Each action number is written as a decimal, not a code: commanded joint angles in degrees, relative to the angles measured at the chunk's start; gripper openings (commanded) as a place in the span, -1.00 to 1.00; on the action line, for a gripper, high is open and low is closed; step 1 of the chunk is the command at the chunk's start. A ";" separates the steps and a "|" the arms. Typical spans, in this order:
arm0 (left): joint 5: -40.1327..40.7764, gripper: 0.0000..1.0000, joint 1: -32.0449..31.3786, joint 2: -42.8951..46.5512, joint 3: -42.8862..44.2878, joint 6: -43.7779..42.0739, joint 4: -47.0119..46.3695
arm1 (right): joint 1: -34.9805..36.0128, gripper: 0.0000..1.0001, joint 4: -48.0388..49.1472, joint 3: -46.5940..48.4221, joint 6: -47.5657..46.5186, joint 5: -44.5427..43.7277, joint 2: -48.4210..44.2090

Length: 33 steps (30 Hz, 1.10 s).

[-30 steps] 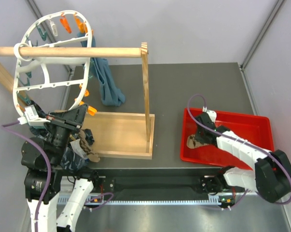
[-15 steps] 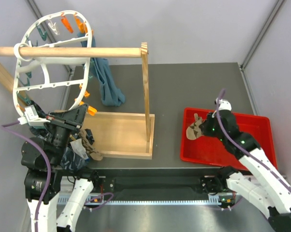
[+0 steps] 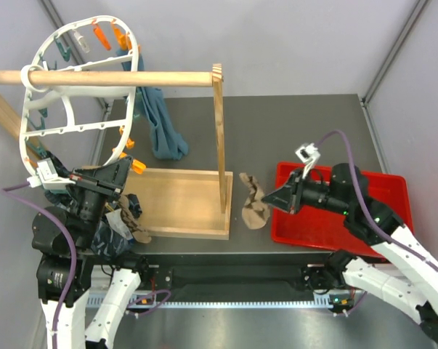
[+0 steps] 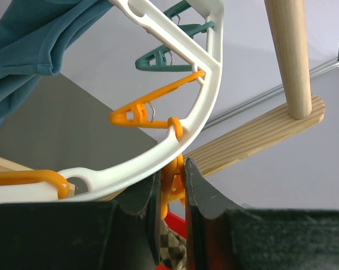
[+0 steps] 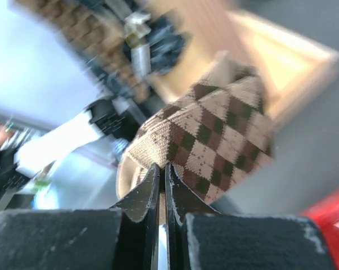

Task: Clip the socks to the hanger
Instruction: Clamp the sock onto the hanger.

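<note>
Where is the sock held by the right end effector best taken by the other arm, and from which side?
Probably the sock by its free edge, on the left in the top view, coming from that side. The right end effector pinches the opposite edge, so the fabric spreads away from it. Mind the wooden post close by.

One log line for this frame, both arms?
left jaws: shut on orange peg of hanger | right jaws: shut on sock, left of red tray | sock: unclipped
</note>
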<state>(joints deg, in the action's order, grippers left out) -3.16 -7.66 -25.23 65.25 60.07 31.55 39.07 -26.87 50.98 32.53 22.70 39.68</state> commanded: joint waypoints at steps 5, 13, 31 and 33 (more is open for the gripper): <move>-0.53 -1.00 0.01 0.27 0.31 0.57 -1.76 | 24.37 -1.00 10.44 15.79 2.36 -16.96 17.69; -1.06 -1.00 0.10 -0.08 0.67 0.39 -1.40 | 28.60 -1.00 8.77 35.83 5.87 -24.37 38.44; -1.41 -1.00 0.10 -0.52 0.75 0.04 -1.49 | 29.92 -1.00 7.89 53.60 5.79 -23.05 51.72; -1.32 -1.00 0.10 -0.61 0.58 0.04 -1.40 | 30.36 -1.00 7.72 55.09 5.61 -23.05 52.69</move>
<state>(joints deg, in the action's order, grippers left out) -3.55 -7.64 -25.12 65.25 60.12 31.70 68.14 -20.82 101.71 37.78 -0.36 91.61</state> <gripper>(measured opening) 0.197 0.011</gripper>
